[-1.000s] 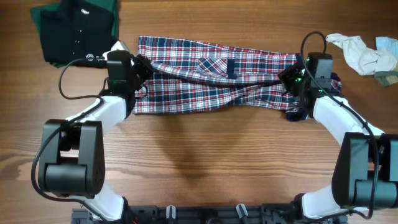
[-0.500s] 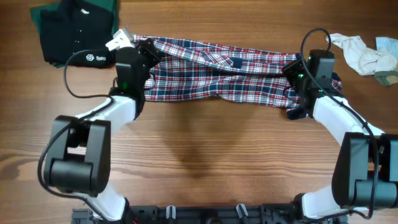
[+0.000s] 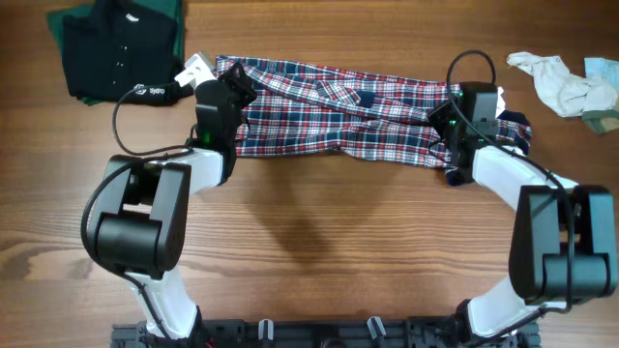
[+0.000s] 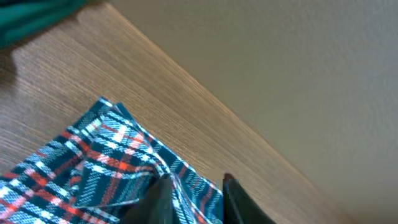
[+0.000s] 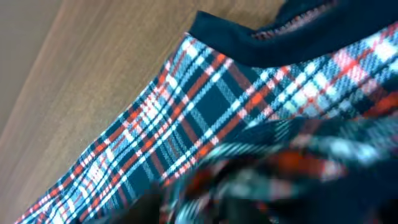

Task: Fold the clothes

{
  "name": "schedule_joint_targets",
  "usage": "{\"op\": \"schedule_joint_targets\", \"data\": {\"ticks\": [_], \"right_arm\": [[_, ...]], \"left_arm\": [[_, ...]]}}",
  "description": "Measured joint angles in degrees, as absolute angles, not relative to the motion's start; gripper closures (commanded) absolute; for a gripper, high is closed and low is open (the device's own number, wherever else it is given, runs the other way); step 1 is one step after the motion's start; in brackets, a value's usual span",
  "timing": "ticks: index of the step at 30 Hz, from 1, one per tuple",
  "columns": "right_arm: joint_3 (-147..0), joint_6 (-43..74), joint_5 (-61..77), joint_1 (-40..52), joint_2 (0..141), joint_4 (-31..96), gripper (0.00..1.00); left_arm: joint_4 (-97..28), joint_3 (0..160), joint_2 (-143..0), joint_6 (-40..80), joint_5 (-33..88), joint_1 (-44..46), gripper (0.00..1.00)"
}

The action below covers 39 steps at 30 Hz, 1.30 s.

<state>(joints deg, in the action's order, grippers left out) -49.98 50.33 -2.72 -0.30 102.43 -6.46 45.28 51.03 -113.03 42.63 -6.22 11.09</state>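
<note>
The clothes (image 3: 338, 116), a red, white and navy plaid shirt, lie as a long narrow strip across the far middle of the table. My left gripper (image 3: 229, 85) is over the strip's left end. In the left wrist view its gripper (image 4: 199, 199) stands open, a loose fold of plaid (image 4: 106, 168) lying between the dark fingers. My right gripper (image 3: 451, 130) is over the strip's right end, beside the navy trim. The right wrist view is blurred: its gripper (image 5: 193, 211) appears open over bunched plaid (image 5: 205, 118).
A black garment (image 3: 116, 48) lies on a green cloth at the far left corner. An off-white and pale green cloth (image 3: 556, 82) sits at the far right. Bare wooden table (image 3: 319, 251) stretches in front of the shirt.
The left gripper carried the shirt's folded edge a little farther away from me, so the strip is slightly narrower. Both sets of jaws have since parted.
</note>
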Motion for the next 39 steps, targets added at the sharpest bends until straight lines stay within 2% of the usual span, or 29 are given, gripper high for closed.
{"op": "schedule_joint_targets", "data": {"ticks": [1,4,7,12,14,15,16,18,19,20,24,32,39], "right_arm": [[-49.98,48.99,-3.16,-0.30,102.45,-7.35,0.00],[-50.00,43.66,-3.64,-0.30,102.45,-9.61,0.00],[-50.50,36.95,-3.99,-0.27,102.45,-10.20,0.00],[-57.52,30.00,-4.38,-0.30,102.24,-2.98,0.00],[-61.36,27.14,-4.54,-0.27,100.84,2.85,0.04],[-63.00,25.96,-4.58,-0.27,100.20,6.66,0.12],[-64.62,24.95,-4.56,-0.30,99.61,10.44,0.31],[-68.38,21.93,-4.45,-0.30,98.65,20.12,0.76],[-69.43,20.71,-3.90,-0.30,98.39,23.11,0.89],[-70.02,19.81,-2.66,-0.30,98.19,25.67,0.94],[-70.15,17.87,6.46,-0.19,98.13,31.77,0.96],[-70.04,19.88,10.55,0.25,106.37,32.38,0.96],[-69.89,21.26,10.76,0.25,113.51,24.67,0.96]], "left_arm": [[45.28,51.03,-113.03,42.63,-6.24,11.09,0.41],[45.30,51.03,-113.03,42.72,-6.39,11.09,0.31],[45.32,51.03,-113.03,39.05,-5.78,11.09,0.26],[44.31,51.09,-113.03,32.73,0.34,11.09,0.28],[39.77,51.24,-112.42,30.44,2.85,11.11,0.35],[37.34,51.27,-111.79,29.12,3.11,11.09,0.42],[34.28,51.33,-110.78,27.88,3.38,11.11,0.51],[24.84,51.44,-106.52,23.73,4.05,11.11,0.77],[20.43,51.37,-103.68,22.48,4.25,11.11,0.89],[16.78,51.57,-101.49,21.80,4.43,11.09,0.95],[8.08,51.83,-95.46,18.90,4.45,11.11,0.96],[9.19,51.83,-103.61,18.04,4.51,11.11,0.96],[8.95,51.81,-105.58,18.04,4.86,11.11,0.93]]}}
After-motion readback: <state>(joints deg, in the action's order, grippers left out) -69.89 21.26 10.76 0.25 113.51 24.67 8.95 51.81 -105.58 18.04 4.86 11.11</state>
